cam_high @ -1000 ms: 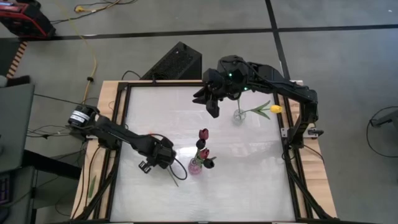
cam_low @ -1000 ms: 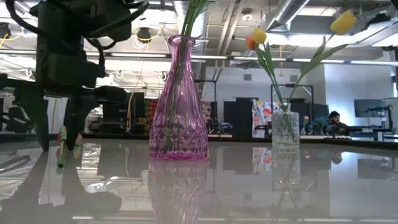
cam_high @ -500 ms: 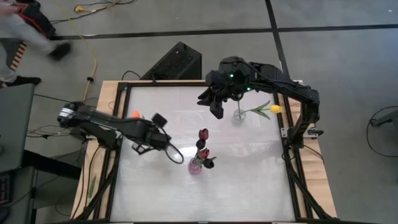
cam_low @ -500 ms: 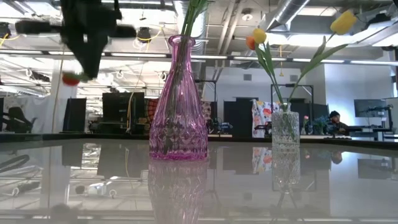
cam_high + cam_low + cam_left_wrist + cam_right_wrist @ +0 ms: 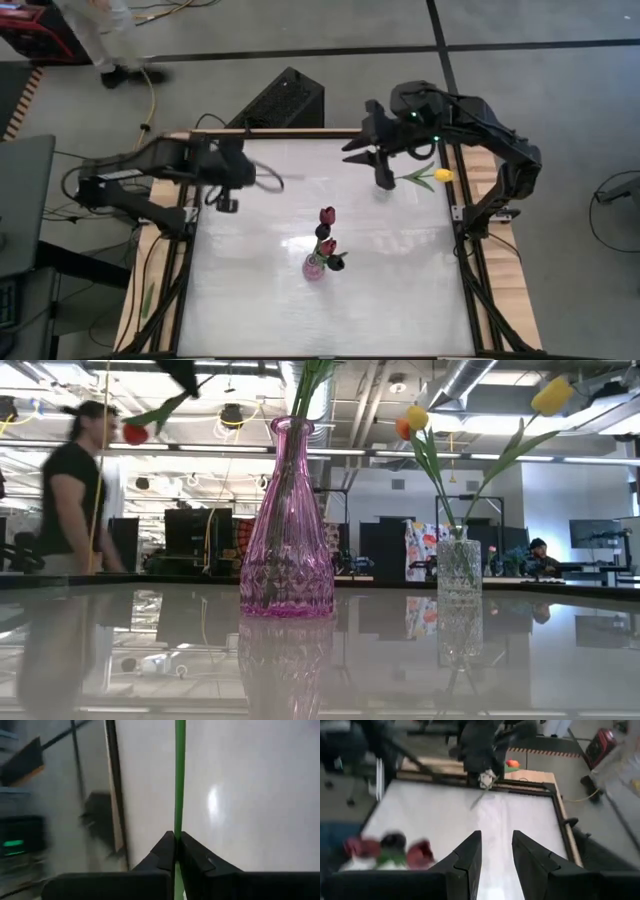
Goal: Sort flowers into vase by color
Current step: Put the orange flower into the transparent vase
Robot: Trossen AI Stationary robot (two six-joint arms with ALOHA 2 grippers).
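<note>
My left gripper (image 5: 243,172) hangs above the table's far left part, shut on the thin green stem (image 5: 179,780) of a flower. Its orange-red head (image 5: 135,433) shows high up in the low view and beside the arm (image 5: 512,763) in the right wrist view. My right gripper (image 5: 382,165) stands open with nothing between its fingers (image 5: 496,837), just left of a clear vase (image 5: 459,568) holding a yellow flower (image 5: 443,175). Near the middle, a pink vase (image 5: 287,530) holds dark maroon flowers (image 5: 327,215). My left gripper pinches the flower's green stem (image 5: 176,827) between its two fingertips (image 5: 176,845). The stem runs straight on past the fingertips. The flower is lifted clear of the table, with the stem's free end (image 5: 270,180) sticking out toward the table's right.
A person (image 5: 75,490) walks in the room beyond the table's far left corner (image 5: 110,40). A black box (image 5: 285,100) sits on the floor past the far edge. The white tabletop (image 5: 330,320) lies bare in front of the pink vase.
My left gripper has shut on the flower's stem down on the table left of the pink vase. It has lifted the flower clear and carried it up and toward the far left corner. My right gripper has moved a little toward the table's right, staying open.
</note>
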